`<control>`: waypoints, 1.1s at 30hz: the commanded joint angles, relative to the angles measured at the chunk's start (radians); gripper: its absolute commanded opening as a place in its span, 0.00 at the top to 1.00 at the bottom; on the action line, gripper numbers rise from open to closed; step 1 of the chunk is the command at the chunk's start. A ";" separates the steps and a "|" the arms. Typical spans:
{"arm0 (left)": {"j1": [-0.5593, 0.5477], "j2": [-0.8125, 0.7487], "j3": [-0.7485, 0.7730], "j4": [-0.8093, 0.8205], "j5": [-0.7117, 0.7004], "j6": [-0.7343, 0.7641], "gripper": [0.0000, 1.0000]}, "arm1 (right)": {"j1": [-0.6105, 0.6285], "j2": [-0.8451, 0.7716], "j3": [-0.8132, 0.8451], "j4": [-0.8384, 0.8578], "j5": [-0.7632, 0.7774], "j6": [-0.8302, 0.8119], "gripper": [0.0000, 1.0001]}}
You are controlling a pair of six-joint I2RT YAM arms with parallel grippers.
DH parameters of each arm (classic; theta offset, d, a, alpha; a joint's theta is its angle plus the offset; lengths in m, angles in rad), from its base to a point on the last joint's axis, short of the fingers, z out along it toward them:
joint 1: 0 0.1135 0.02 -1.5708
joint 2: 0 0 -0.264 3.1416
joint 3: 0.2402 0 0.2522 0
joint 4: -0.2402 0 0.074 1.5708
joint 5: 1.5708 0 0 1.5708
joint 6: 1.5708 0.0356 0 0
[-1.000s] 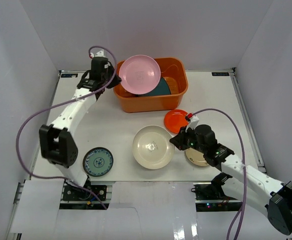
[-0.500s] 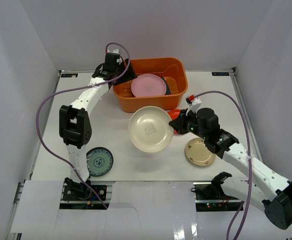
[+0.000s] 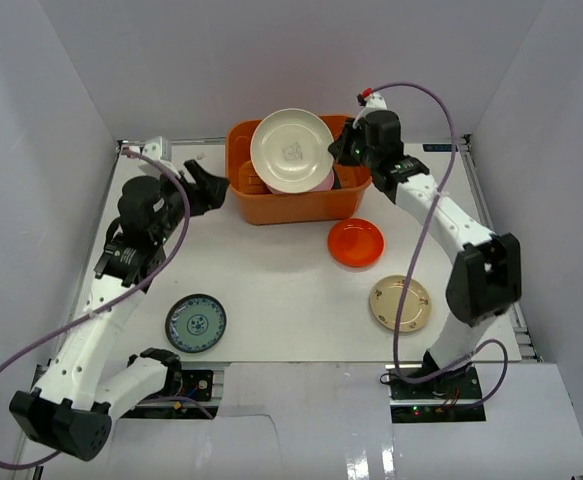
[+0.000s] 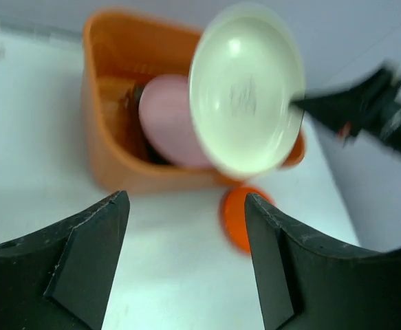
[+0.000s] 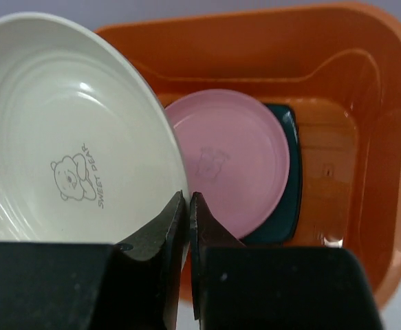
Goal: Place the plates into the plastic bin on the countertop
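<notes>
My right gripper point(image 5: 188, 199) is shut on the rim of the cream plate point(image 3: 291, 150), holding it tilted above the orange plastic bin point(image 3: 301, 207). Inside the bin a pink plate point(image 5: 231, 161) lies on a squarish dark teal plate point(image 5: 291, 199). My left gripper point(image 3: 209, 188) hangs open and empty just left of the bin, with its fingers point(image 4: 97, 240) spread wide above the countertop point(image 3: 271, 280). A red plate point(image 3: 356, 242), a beige plate point(image 3: 401, 304) and a blue-green patterned plate point(image 3: 195, 323) lie on the countertop.
White walls enclose the countertop on three sides. Metal edge rails point(image 3: 491, 240) run along its sides. The red plate sits close to the bin's front wall. Purple cables loop off both arms.
My right arm lifted the cream plate from the countertop's middle and carried it back over the bin. My left gripper let the pink plate go into the bin, opened, and drew back to the left.
</notes>
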 commanded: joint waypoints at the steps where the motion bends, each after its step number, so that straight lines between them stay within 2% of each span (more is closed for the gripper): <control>1: -0.002 -0.038 -0.208 -0.188 -0.010 -0.017 0.22 | -0.015 0.202 0.232 -0.020 0.057 -0.007 0.92; 3: -0.002 -0.112 -0.308 -0.245 0.016 -0.033 0.24 | -0.022 0.274 0.312 -0.049 0.065 -0.007 0.92; 7: -0.002 -0.137 -0.375 -0.400 0.004 -0.093 0.25 | -0.022 0.438 0.490 -0.141 0.073 -0.007 0.92; 11: -0.002 -0.078 -0.386 -0.463 -0.056 -0.136 0.25 | -0.020 0.473 0.507 -0.149 0.102 0.001 0.89; 14: -0.004 -0.028 -0.407 -0.457 -0.045 -0.147 0.25 | -0.022 0.451 0.499 -0.137 0.088 0.007 0.60; 15: -0.002 -0.014 -0.415 -0.454 -0.045 -0.150 0.25 | -0.022 0.440 0.498 -0.135 0.074 0.007 0.42; 18: -0.005 0.047 -0.472 -0.425 -0.061 -0.164 0.24 | -0.020 0.355 0.486 -0.146 0.031 -0.019 0.27; 19: -0.007 0.061 -0.487 -0.416 -0.067 -0.168 0.24 | -0.022 0.324 0.470 -0.146 0.031 -0.022 0.26; 21: -0.011 0.107 -0.509 -0.402 -0.087 -0.170 0.25 | -0.020 0.244 0.344 -0.106 -0.027 -0.029 0.26; 23: -0.024 0.155 -0.486 -0.405 -0.104 -0.170 0.25 | -0.020 0.091 0.197 -0.042 -0.050 -0.024 0.27; 24: -0.030 0.164 -0.484 -0.397 -0.140 -0.175 0.25 | -0.022 0.034 0.024 0.025 -0.074 -0.012 0.33; 25: -0.037 0.175 -0.484 -0.397 -0.160 -0.173 0.25 | -0.022 -0.074 -0.070 0.070 -0.090 0.000 0.35; 26: -0.038 0.187 -0.480 -0.397 -0.177 -0.169 0.26 | -0.022 -0.124 -0.165 0.115 -0.104 0.031 0.37; 27: -0.041 0.213 -0.478 -0.400 -0.192 -0.165 0.26 | -0.022 -0.173 -0.345 0.183 -0.114 0.049 0.39; 28: -0.045 0.225 -0.477 -0.402 -0.208 -0.164 0.26 | -0.022 -0.257 -0.428 0.213 -0.113 0.065 0.40; 31: -0.074 0.267 -0.477 -0.397 -0.228 -0.182 0.28 | -0.051 -0.356 -0.658 0.244 -0.084 0.096 0.41; 33: -0.099 0.296 -0.469 -0.390 -0.231 -0.196 0.32 | -0.086 -0.383 -0.737 0.256 -0.084 0.112 0.39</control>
